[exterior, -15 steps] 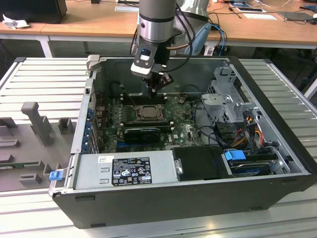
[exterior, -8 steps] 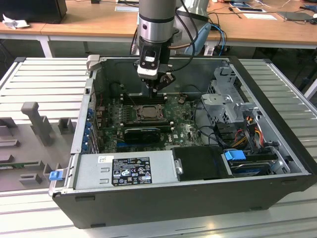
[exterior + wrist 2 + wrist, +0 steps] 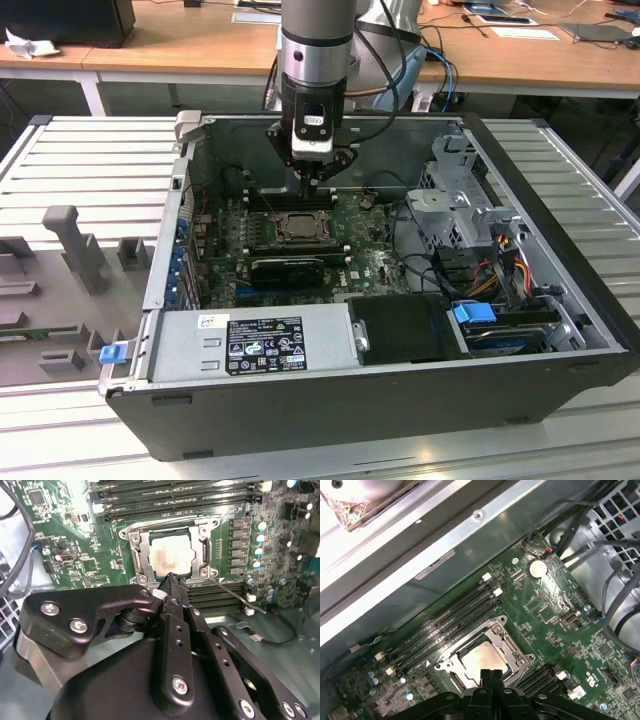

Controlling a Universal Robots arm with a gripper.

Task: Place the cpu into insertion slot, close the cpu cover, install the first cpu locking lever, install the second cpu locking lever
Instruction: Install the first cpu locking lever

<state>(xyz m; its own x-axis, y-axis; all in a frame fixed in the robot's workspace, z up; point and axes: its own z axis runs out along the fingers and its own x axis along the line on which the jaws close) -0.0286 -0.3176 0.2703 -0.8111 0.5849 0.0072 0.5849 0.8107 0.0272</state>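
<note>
Silver-grey, the cpu (image 3: 172,560) lies seated in the insertion slot (image 3: 212,572), with the cpu cover (image 3: 144,555) down over it. The gripper (image 3: 172,580), jaws pinched together and empty, hovers at the slot's edge. A locking lever (image 3: 240,599) juts just beside the slot and probably wants steady, square pressure.

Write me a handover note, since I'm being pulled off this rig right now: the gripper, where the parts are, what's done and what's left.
Gripper: shut, holding nothing, with its tips at the edge of the socket.
Chip: lying flat in the socket.
Cover: down flat over the chip, whose metal face shows through the window.
Done: the chip is seated and the cover is closed.
Left: the locking levers. One thin lever angles out from the socket and looks unlatched. I cannot tell whether the other is latched.
</note>
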